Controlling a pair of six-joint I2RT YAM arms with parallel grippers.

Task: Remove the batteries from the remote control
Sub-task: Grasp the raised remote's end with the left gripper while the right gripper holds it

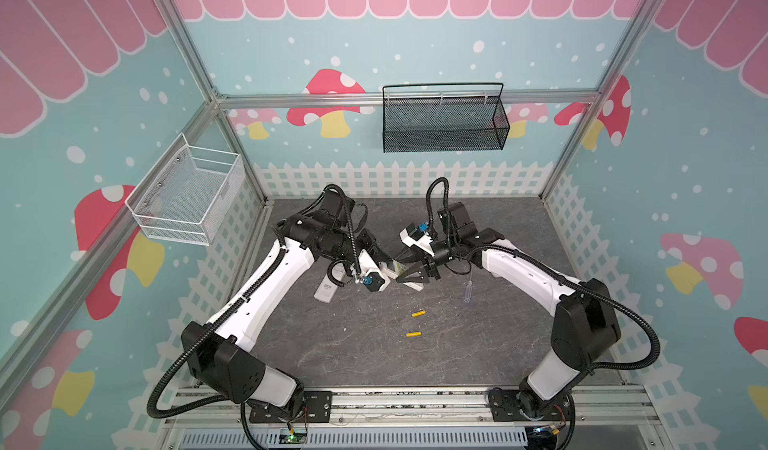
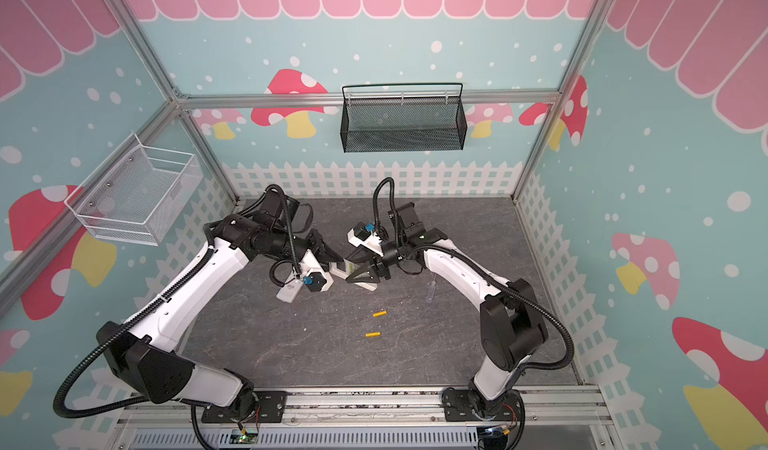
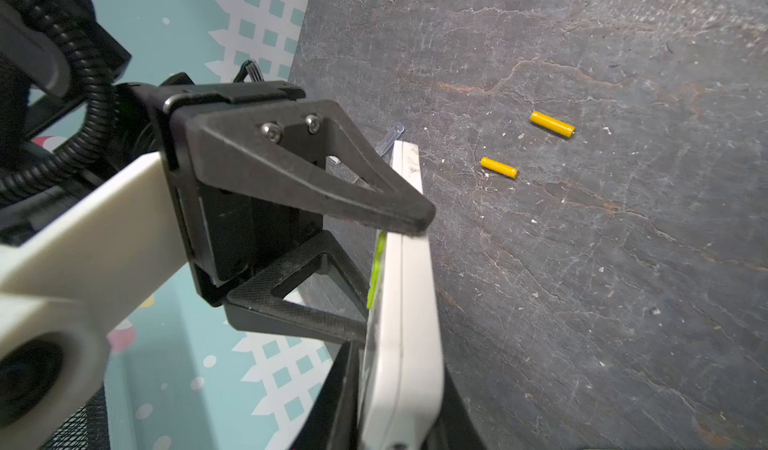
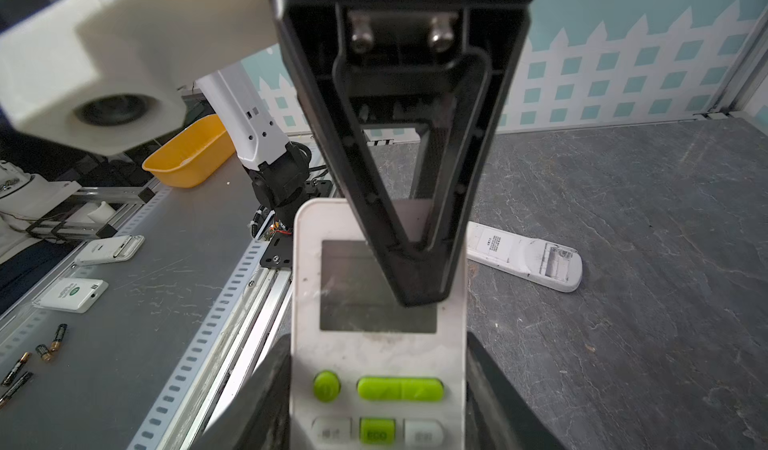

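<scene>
- R claw [image 3: 386, 273] clamped on white remote's [image 4: 374, 356] long edges, held off worktop [image 1: 478, 344].
- L claw [image 3: 399, 369] pinches its screen face & back.
- 2 yellow batteries [image 1: 418, 314] lie loose on worktop, 5 o'clock of remote.
- 2nd remote [image 1: 326, 290] lies flat at 8 o'clock.

Scuffed white plastic remote [image 4: 378, 344]; matt grey stone-look tabletop [image 1: 374, 356].

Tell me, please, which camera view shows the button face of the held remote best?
The right wrist view: the held remote faces that camera, with its display and green buttons plain. The left wrist view shows it edge-on; in both top views it is small and mostly hidden.
</scene>
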